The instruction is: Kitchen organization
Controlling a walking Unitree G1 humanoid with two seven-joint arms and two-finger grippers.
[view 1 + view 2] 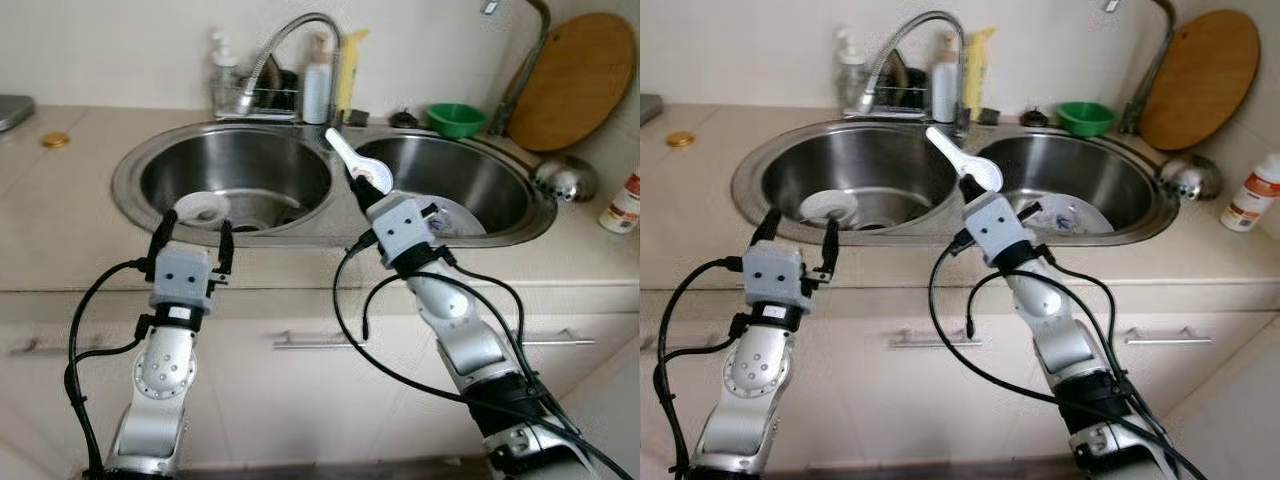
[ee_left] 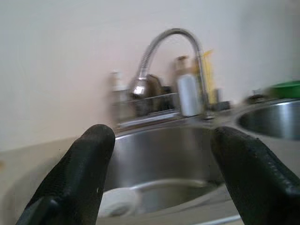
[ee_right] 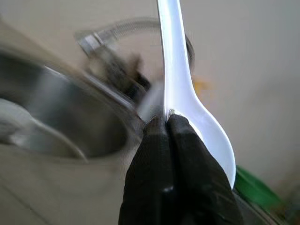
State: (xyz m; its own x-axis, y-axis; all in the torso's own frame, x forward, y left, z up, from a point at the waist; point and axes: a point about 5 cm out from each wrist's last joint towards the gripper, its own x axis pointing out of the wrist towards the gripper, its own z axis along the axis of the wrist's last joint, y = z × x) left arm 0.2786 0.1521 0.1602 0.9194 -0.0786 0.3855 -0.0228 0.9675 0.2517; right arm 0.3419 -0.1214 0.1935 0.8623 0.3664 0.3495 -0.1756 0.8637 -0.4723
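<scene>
Left hand [image 1: 191, 232] fingers spread wide; right hand [image 1: 359, 190] fingers pinched together.

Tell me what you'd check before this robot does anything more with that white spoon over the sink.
1. Right gripper fingers shut on the white spoon: ok.
2. Spoon held by its bowl end, handle pointing up toward the faucet: ok.
3. Firmness of the grip: cannot tell.
4. Left gripper fingers open, holding nothing: ok.
5. Left basin holds a white dish: ok.
6. Right basin holds a plate under the right arm: ok.
</scene>
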